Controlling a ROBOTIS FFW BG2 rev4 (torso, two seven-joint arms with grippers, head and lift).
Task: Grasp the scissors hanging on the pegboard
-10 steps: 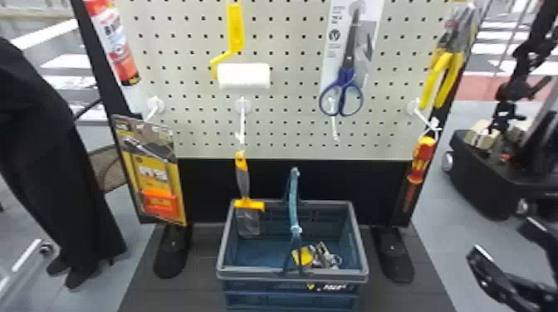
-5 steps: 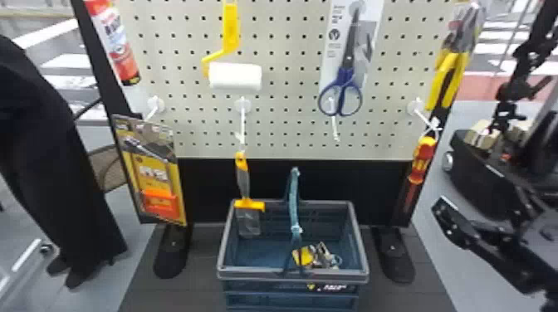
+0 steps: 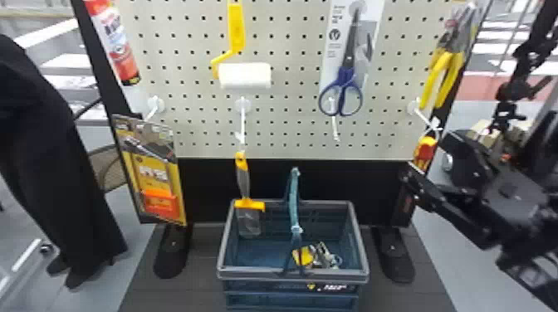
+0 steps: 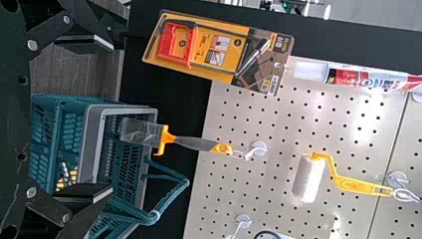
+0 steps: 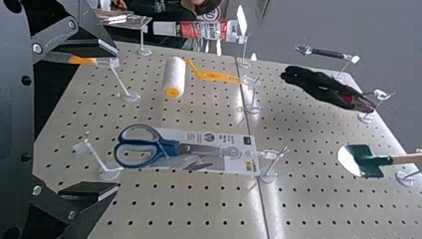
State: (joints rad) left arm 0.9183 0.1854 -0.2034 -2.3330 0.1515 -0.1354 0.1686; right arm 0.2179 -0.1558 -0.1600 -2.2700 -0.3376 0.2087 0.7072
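Observation:
The scissors (image 3: 341,85) have blue handles and dark blades and hang on a white card at the pegboard's (image 3: 290,124) upper right. In the head view my right gripper (image 3: 411,182) is low and to the right of them, near the board's lower right corner. In the right wrist view the scissors (image 5: 149,147) lie ahead of the right gripper (image 5: 107,118), whose fingers are spread wide with nothing between them. My left gripper (image 4: 107,117) is open too, facing the basket (image 4: 89,149) and the board's lower left part.
A yellow paint roller (image 3: 243,70), yellow pliers (image 3: 442,74), a red screwdriver (image 3: 424,151) and a putty knife (image 3: 247,195) hang nearby. The blue basket (image 3: 357,240) stands below the board. A yellow package (image 3: 151,170) hangs at the left, next to a person in black (image 3: 45,157).
My right arm has come up from the lower right corner, moving up and left towards the pegboard's right edge. The scissors still hang as they did.

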